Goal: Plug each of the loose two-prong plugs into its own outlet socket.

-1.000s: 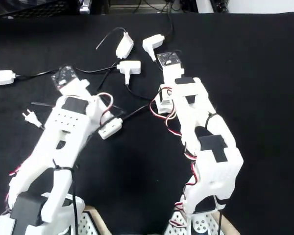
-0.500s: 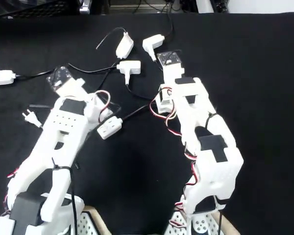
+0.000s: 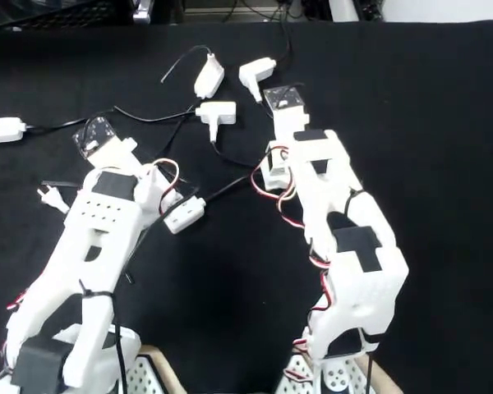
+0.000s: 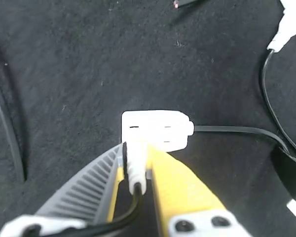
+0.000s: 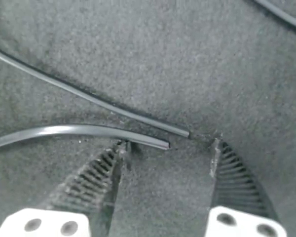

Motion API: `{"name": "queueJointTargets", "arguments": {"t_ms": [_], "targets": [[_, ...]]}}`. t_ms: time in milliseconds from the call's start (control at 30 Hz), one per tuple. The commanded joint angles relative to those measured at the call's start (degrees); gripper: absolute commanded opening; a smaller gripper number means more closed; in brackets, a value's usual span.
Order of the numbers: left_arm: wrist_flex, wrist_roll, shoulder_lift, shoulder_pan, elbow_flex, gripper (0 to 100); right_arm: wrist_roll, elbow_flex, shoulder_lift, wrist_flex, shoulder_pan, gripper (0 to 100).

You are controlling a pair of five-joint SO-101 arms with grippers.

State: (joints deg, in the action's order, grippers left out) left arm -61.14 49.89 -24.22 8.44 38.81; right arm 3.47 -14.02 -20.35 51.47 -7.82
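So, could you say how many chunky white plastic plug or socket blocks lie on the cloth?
5 white plastic blocks: one at the left edge, three at the far middle, one beside the left arm. Arms may hide more.

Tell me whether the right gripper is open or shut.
Open: the right gripper has its fingers set wide apart, clamping nothing.

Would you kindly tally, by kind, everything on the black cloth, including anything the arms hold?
White connector blocks: 5
Small two-prong plug: 1
Gripped white plug: 1
Robot arms: 2
Total: 9
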Motion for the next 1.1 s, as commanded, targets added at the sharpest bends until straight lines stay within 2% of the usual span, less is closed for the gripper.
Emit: {"name": "queueJointTargets", "arguments": {"t_ms": [0, 133, 267, 467, 1067], "targets": [[-2.2, -0.6, -3.1, -0.2, -2.7, 3, -0.3, 0.7, 2.7, -0.8, 1.1, 27.0], [-1.8, -0.6, -1.9, 0.1, -2.7, 3, -0.3, 0.7, 2.7, -0.8, 1.1, 27.0], [-1.8, -0.6, 4.0, 2.9, -4.4, 3, -0.3, 0.7, 2.7, -0.8, 1.1, 27.0], [-2.2, -0.5, 11.3, 3.1, -8.7, 3, -0.3, 0.7, 2.7, -0.8, 1.1, 27.0], [-1.6, -0.5, 10.6, 2.9, -4.5, 3, -0.3, 0.7, 2.7, -1.4, 1.1, 26.9]]}}
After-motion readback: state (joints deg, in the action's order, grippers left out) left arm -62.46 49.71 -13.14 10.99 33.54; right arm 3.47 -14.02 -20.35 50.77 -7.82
